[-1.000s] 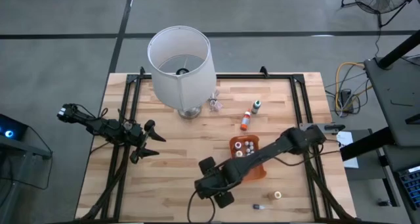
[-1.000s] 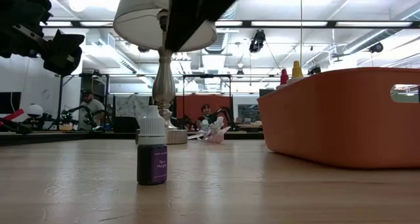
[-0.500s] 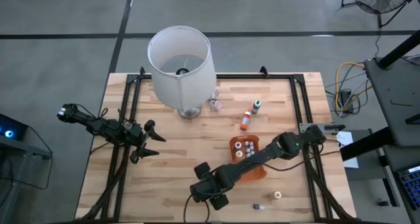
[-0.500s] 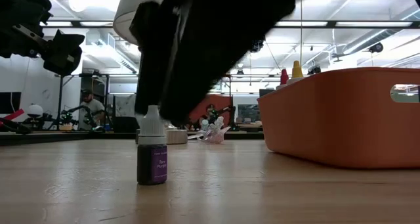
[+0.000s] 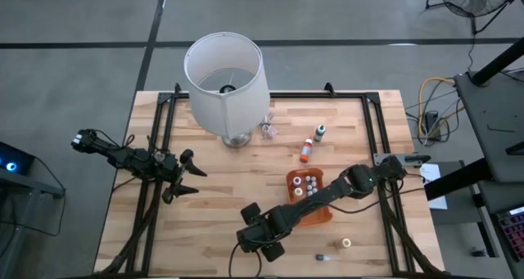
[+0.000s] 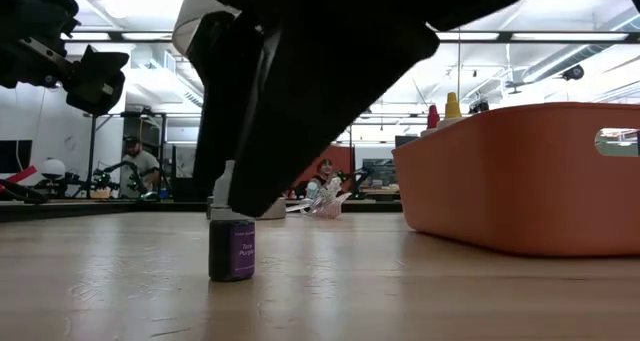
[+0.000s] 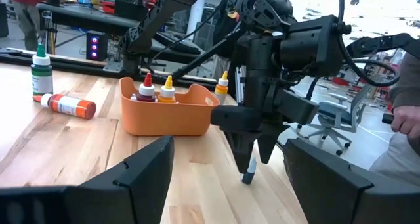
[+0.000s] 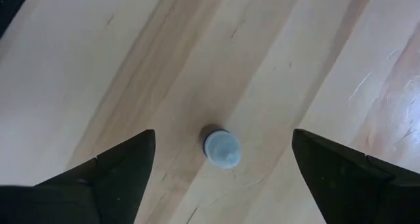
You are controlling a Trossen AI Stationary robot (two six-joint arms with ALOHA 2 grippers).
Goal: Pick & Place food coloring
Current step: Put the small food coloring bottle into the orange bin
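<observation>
One food coloring bottle (image 6: 232, 247), dark purple with a white cap, stands upright on the wooden table. My right gripper (image 8: 223, 133) points steeply down over it and is open, one finger on each side of the cap (image 8: 222, 148) with a gap on both sides. The left wrist view shows the same bottle (image 7: 250, 174) under my right gripper (image 7: 252, 155). In the high view my right gripper (image 5: 258, 234) hides the bottle. Several more bottles stand in the orange tray (image 5: 321, 213). My left gripper (image 5: 187, 174) waits open at the table's left.
A big white lamp (image 5: 225, 83) stands at the far edge, a clear wrapper (image 5: 268, 129) beside it. A green-capped bottle (image 5: 319, 132) stands and an orange one (image 5: 305, 150) lies beyond the tray. Near the front edge a small bottle (image 5: 325, 255) lies and a yellow-capped one stands.
My right gripper has come down and a little toward the table's near left, over the purple bottle. Its open fingers now stand on either side of the cap. The bottle has not moved.
</observation>
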